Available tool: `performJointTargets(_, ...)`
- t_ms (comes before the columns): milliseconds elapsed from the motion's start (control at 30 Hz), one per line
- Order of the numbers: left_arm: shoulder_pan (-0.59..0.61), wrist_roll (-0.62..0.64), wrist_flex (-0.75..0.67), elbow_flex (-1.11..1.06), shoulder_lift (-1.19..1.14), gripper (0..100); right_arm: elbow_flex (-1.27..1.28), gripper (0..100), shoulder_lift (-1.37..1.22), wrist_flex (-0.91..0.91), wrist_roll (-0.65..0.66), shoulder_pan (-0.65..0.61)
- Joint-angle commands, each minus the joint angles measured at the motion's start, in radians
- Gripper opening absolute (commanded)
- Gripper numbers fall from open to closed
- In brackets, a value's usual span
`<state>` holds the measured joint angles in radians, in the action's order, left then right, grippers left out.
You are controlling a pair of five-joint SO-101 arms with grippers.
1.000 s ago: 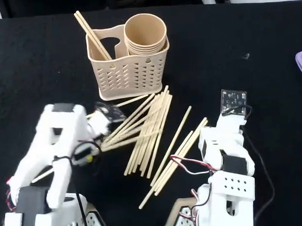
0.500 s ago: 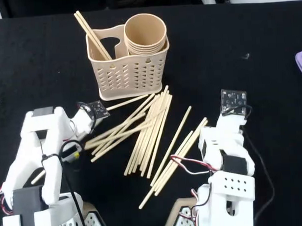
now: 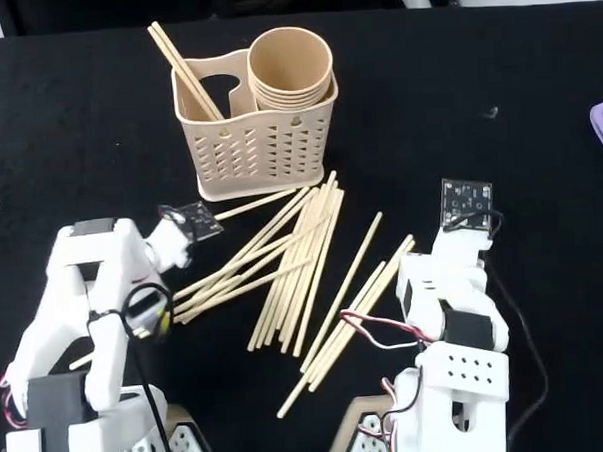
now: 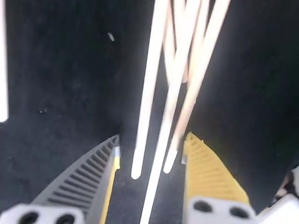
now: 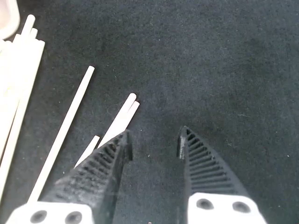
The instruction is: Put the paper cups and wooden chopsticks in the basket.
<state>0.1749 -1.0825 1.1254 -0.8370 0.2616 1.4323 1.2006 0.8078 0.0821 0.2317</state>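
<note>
Wooden chopsticks (image 3: pixel 295 261) lie fanned on the black table (image 3: pixel 76 116) just near of the basket (image 3: pixel 263 153), their long axes running from near left to far right. We see two more leaning far-left in the basket's left compartment, and paper cups (image 3: pixel 289 61) stacked in its right. The left gripper (image 4: pixel 152 140), at the fan's left ends, has its jaws apart around several tips. The right gripper (image 5: pixel 155 135), also spread, hangs over bare table beside other tips.
</note>
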Motion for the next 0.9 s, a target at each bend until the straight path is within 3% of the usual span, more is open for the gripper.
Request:
performJointTargets(0,-0.094,0.109,-0.015,0.067,0.014,22,-0.005,17.8,0.019,-0.021,-0.006,0.005)
performJointTargets(167,-0.2,0.204,-0.026,0.087,0.005,22,-0.005,17.8,0.019,-0.021,-0.006,0.005)
performJointTargets(433,-0.196,0.216,-0.058,0.018,0.005,22,-0.005,17.8,0.019,-0.021,-0.006,0.005)
performJointTargets(633,-0.185,0.221,-0.192,-0.094,0.011,21,-0.005,17.8,0.019,-0.021,-0.006,0.005)
performJointTargets(700,-0.189,0.241,-0.19,-0.102,0.017,17,-0.005,17.8,0.019,-0.021,-0.006,0.005)
performJointTargets(800,-0.186,0.296,-0.192,-0.091,0.017,2,-0.005,17.8,0.019,-0.021,-0.006,0.005)
performJointTargets(867,-0.186,0.298,-0.19,-0.09,0.017,6,-0.005,17.8,0.019,-0.021,-0.006,0.005)
